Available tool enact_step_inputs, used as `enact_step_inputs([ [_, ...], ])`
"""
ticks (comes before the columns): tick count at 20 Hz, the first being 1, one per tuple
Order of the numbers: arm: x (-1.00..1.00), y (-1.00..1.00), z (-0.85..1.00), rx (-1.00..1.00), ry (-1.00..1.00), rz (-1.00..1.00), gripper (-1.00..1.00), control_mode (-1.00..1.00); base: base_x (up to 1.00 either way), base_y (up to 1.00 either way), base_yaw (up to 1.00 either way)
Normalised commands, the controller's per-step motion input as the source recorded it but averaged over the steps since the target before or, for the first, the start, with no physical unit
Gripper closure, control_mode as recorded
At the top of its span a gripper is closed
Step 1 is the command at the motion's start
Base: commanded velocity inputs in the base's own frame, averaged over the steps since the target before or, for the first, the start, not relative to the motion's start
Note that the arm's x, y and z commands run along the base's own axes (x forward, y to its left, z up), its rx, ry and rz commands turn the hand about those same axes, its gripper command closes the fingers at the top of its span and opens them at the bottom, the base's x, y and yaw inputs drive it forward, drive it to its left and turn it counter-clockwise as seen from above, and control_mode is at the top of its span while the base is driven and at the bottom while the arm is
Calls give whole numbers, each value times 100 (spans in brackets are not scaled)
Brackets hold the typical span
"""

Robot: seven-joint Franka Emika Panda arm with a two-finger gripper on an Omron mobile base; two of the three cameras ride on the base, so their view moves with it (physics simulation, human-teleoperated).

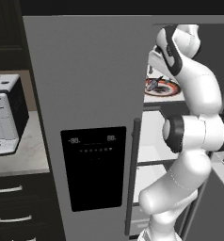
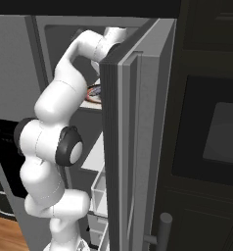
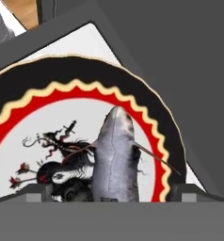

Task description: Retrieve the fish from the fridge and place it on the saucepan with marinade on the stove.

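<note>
The fridge (image 1: 85, 94) has its right door (image 2: 133, 147) swung open, and my arm reaches in over an upper white shelf. A round red-rimmed plate (image 3: 43, 101) lies on that shelf, also visible as the plate (image 1: 168, 88) and the plate (image 2: 92, 93). On it lies the slender grey fish (image 3: 115, 155), its length running away from the hand. My gripper (image 3: 111, 194) hangs open just above it, with one fingertip (image 3: 36, 192) left of the fish's near end and the other (image 3: 187, 192) to its right, both well apart from its sides. The saucepan, marinade and stove are out of view.
The closed left fridge door carries a black dispenser panel (image 1: 92, 167) and a long handle (image 1: 132, 174). A white appliance (image 1: 3, 115) stands on the counter (image 1: 20, 157) to the left. A dark wall oven (image 2: 211, 132) is right of the open door. Lower white shelves (image 1: 149, 155) sit below.
</note>
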Motion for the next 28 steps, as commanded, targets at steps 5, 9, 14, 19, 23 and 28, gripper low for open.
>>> enact_step_inputs([
  [5, 0, 0, -34, -6, -6, 12, -100, -100, 0, 0, 0],
  [9, 3, 0, -34, -4, -8, 10, -100, -100, 0, 0, 0],
  [14, 19, 0, -4, 0, -1, 8, -100, -100, 0, 0, 0],
  [19, 30, 0, 0, 0, 0, 6, -100, -100, 0, 0, 0],
  [23, 28, 0, 0, 0, 0, 6, -100, -100, 0, 0, 0],
  [28, 6, 0, -7, -1, 0, 5, -100, -100, 0, 0, 0],
])
